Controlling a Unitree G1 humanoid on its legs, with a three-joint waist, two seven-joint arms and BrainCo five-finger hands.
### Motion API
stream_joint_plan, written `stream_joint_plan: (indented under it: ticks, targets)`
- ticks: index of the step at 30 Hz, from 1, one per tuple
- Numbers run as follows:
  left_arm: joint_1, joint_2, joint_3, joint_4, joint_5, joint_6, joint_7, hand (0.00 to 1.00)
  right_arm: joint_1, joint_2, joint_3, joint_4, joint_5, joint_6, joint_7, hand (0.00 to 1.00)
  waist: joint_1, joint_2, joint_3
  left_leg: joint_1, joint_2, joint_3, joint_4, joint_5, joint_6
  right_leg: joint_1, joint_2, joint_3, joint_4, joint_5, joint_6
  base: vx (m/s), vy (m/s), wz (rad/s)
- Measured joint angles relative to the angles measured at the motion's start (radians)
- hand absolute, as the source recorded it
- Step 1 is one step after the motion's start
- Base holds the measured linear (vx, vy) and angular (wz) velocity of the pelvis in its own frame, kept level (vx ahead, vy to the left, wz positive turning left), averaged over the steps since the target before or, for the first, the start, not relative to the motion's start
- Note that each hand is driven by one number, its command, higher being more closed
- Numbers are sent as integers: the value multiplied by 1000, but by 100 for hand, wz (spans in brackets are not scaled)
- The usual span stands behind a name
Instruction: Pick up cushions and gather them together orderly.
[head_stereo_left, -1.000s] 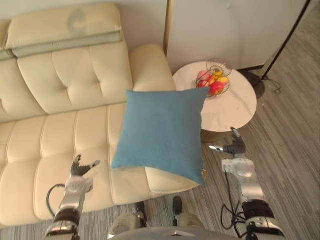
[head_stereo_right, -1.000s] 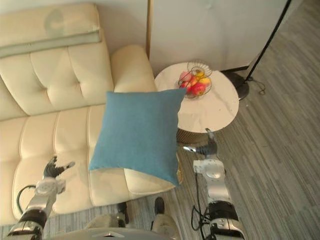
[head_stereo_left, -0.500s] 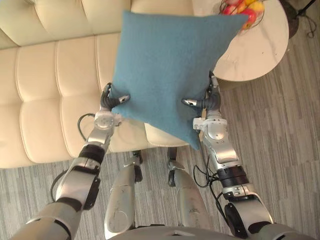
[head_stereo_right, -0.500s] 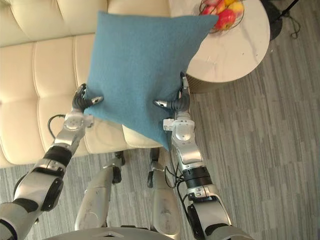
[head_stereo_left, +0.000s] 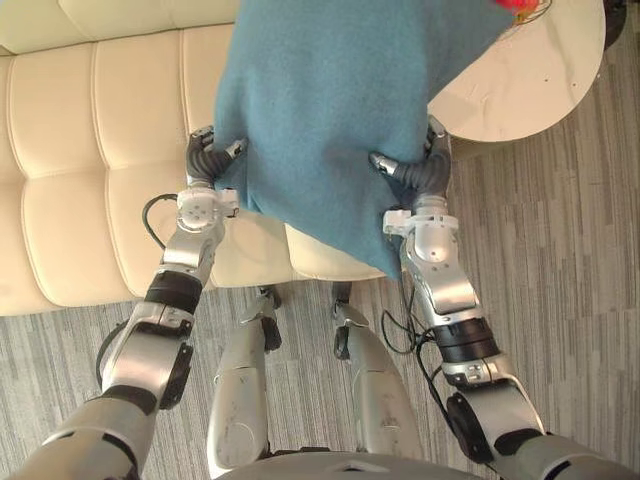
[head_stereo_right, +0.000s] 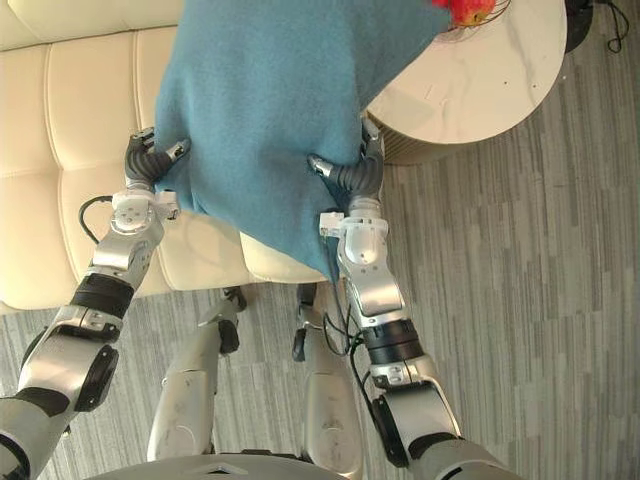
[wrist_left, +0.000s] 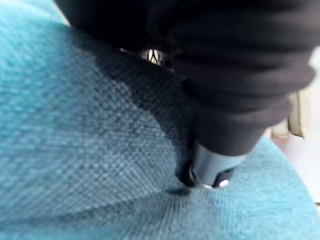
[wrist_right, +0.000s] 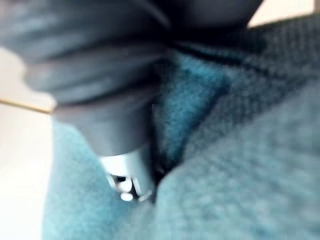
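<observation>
Blue cushion (head_stereo_left: 330, 110) is held up between two robot hands, over the near right end of a cream sofa (head_stereo_left: 80, 150) and beside a round side table (head_stereo_left: 530, 80).

The grip looks shallow, at the edges only, so the soft fabric could slip out if the arms swing quickly. The cushion's far right corner lies over red fruit (head_stereo_right: 468, 10) on the table and might knock it.

The left hand (head_stereo_left: 205, 160) pinches the cushion's left edge, fingers and thumb curled into the cloth. The right hand (head_stereo_left: 418, 178) clamps the right edge the same way.
</observation>
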Motion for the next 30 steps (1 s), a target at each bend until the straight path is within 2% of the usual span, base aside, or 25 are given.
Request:
stream_joint_plan:
  ticks: [5, 7, 11, 13, 17, 24, 26, 29, 30]
  targets:
    - [148, -32, 2, -205, 4, -16, 0, 100, 188, 35, -1, -104, 25, -2, 13, 100, 0, 0, -1, 79, -10, -8, -33, -3, -4, 69, -4, -14, 8, -32, -1, 87, -36, 9]
    - [275, -89, 2, -302, 25, -16, 1, 100, 298, 49, -6, -151, 25, -2, 18, 100, -8, 0, -2, 149, -20, -17, -57, -4, -5, 135, -9, -30, 10, -53, 1, 99, -37, 19]
    - [478, -155, 2, -453, 51, -16, 5, 100, 446, 57, -11, -241, 16, -2, 61, 100, -15, 0, -23, 239, -33, -39, -76, -15, -21, 228, -17, -54, 13, -90, 1, 109, -25, 20]
    - [619, -181, -3, -537, 78, -16, 4, 100, 540, 89, -15, -273, 10, -2, 104, 100, -9, 2, -89, 285, -39, -42, -107, -19, -28, 267, -17, -58, 2, -107, 1, 109, -24, 9]
    - [767, -205, -3, -625, 117, -16, -12, 100, 620, 120, -11, -293, -48, -2, 156, 100, -6, 10, -174, 364, -49, -64, -141, -18, -30, 366, -13, -73, -54, -109, 4, 125, -6, 9]
    - [930, -214, -2, -726, 142, -32, -61, 100, 714, 120, -4, -351, -111, -15, 210, 100, 5, 10, -276, 458, -66, -105, -187, -17, -33, 496, -7, -107, -131, -106, 6, 80, 3, 18]
    - [953, -215, -4, -730, 142, -34, -73, 100, 728, 120, -3, -351, -140, -20, 210, 100, 14, 10, -277, 453, -64, -132, -153, -30, -39, 523, -7, -131, -136, -107, 7, 7, 1, 42]
    - [968, -216, -7, -751, 142, -36, -74, 100, 731, 117, -3, -351, -143, -20, 207, 100, 31, 12, -277, 326, -49, -236, 9, -70, -54, 521, 3, -228, -117, -115, 2, -66, -6, 78]
    - [969, -216, -7, -754, 142, -36, -74, 100, 731, 117, -3, -351, -143, -20, 205, 100, 36, 12, -277, 317, -50, -249, 12, -72, -57, 520, 3, -245, -111, -120, 1, -162, 11, 108]
